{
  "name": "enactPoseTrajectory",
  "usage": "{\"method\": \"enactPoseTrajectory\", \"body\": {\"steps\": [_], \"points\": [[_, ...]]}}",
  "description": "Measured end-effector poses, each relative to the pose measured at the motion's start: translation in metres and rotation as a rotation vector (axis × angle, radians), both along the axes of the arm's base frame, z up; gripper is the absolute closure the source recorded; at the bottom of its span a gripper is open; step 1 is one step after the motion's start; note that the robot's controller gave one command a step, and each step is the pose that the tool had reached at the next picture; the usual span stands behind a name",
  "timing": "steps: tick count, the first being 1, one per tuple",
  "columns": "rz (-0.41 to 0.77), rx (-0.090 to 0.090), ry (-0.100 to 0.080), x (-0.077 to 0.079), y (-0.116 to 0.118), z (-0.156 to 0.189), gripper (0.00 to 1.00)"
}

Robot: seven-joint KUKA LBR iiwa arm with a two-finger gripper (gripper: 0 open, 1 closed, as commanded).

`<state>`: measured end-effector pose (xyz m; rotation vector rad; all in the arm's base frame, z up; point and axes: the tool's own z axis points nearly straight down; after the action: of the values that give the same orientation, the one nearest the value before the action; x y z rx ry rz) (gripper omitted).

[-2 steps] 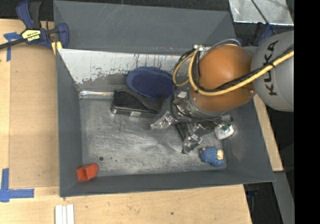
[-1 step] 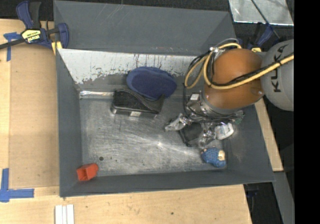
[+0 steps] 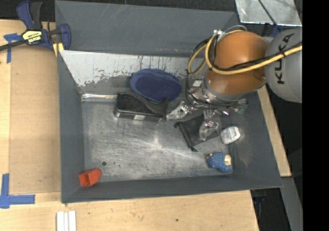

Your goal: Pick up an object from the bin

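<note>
Black flat piece [image 3: 188, 133]: dark, thin, roughly oblong, lying tilted on the floor of the bin [image 3: 69, 137], in the floor's right-hand part as the camera sees it. Taken as the reference thing for all positions below.

Gripper [image 3: 204, 119]: directly over the upper end of the black flat piece, low in the bin and partly covering it. Contact with the piece cannot be told. Whether the gripper is wide or narrow cannot be told either, since its metal parts are a tangle seen from above. Nothing can be made out held in it.

White-and-silver piece [image 3: 230, 134]: small, just right of the black flat piece, apart from it.

Blue-and-yellow lump [image 3: 219, 161]: near the black flat piece, below and to its right, close to the front wall.

Black stapler-like body [image 3: 135, 106]: left of the black flat piece, long axis running left to right.

Dark blue cap [image 3: 155, 85]: rounded, above and left of the black flat piece, overlapping the stapler-like body's upper edge and lying against the back wall.

Orange block [image 3: 90, 177]: well apart from the black flat piece, in the front left corner.

Orange cover [image 3: 234, 65]: on the wrist, above and right of the black flat piece, with a yellow cable [image 3: 247, 66] across it; the grey arm [image 3: 285, 73] is further right.
</note>
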<state>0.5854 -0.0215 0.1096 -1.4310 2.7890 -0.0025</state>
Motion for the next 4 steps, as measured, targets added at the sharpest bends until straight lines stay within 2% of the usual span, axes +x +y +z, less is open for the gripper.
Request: {"method": "enactPoseTrajectory", "body": {"steps": [1,2,3,4], "points": [[-0.018,-0.001,-0.003,0.002,-0.002,0.054,0.00],[0.084,-0.003,-0.006,-0.009,-0.016,0.180,0.00],[0.169,0.000,0.012,-0.026,-0.033,0.034,0.00],[0.318,-0.002,0.001,0.024,-0.030,-0.034,0.00]]}}
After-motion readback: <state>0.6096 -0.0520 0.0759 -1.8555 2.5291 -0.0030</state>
